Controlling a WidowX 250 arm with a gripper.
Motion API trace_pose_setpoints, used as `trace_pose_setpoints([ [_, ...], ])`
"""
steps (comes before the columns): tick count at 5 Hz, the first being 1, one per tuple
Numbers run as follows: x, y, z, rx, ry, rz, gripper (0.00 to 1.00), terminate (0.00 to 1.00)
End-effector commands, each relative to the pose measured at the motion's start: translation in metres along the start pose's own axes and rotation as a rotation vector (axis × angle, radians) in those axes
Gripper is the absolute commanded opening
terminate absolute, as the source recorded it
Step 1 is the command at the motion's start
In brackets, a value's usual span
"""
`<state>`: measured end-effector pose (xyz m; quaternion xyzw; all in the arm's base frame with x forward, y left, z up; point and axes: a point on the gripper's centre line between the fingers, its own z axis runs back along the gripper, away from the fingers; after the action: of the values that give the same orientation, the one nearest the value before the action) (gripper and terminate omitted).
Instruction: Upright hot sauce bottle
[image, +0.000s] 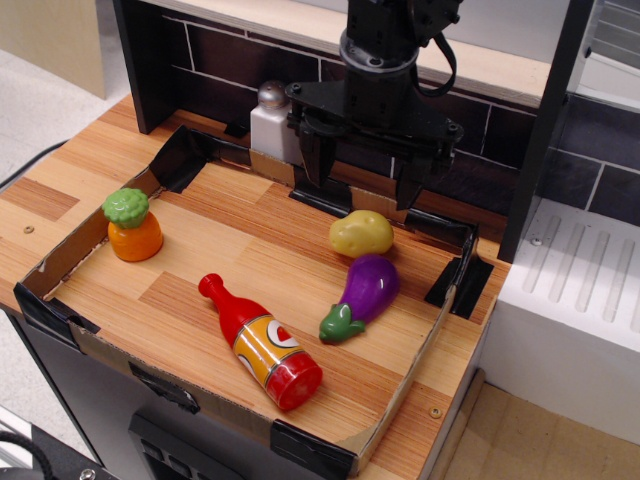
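The hot sauce bottle (256, 340) is glossy red with a yellow-orange label and lies on its side near the front of the wooden tray (240, 225). Its narrow neck points to the back left and its flat base faces the front right. My gripper (362, 170) hangs at the back of the tray, well above and behind the bottle. Its two black fingers (312, 160) stand wide apart and hold nothing.
A purple eggplant (362, 295) and a yellow potato-like piece (362, 233) lie right of the bottle. An orange carrot-like toy with a green top (133, 226) stands at the left. A white shaker with a silver dome (272, 122) stands at the back wall. Low cardboard walls (70, 255) ring the tray.
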<state>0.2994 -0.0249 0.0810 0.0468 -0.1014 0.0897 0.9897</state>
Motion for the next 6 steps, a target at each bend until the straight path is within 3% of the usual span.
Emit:
trace_pose_setpoints([
  [1, 0.0, 0.0, 0.0, 0.0, 0.0, 0.0, 1.0, 0.0],
  [3, -0.029, 0.043, 0.023, 0.007, -0.008, 0.355, 1.0, 0.0],
  [4, -0.042, 0.062, 0.016, 0.025, -0.025, 0.57, 1.0, 0.0],
  [5, -0.057, 0.072, 0.002, 0.06, -0.001, 0.791, 1.0, 0.0],
  [6, -0.066, 0.078, -0.017, 0.062, 0.047, 0.935, 1.0, 0.0],
])
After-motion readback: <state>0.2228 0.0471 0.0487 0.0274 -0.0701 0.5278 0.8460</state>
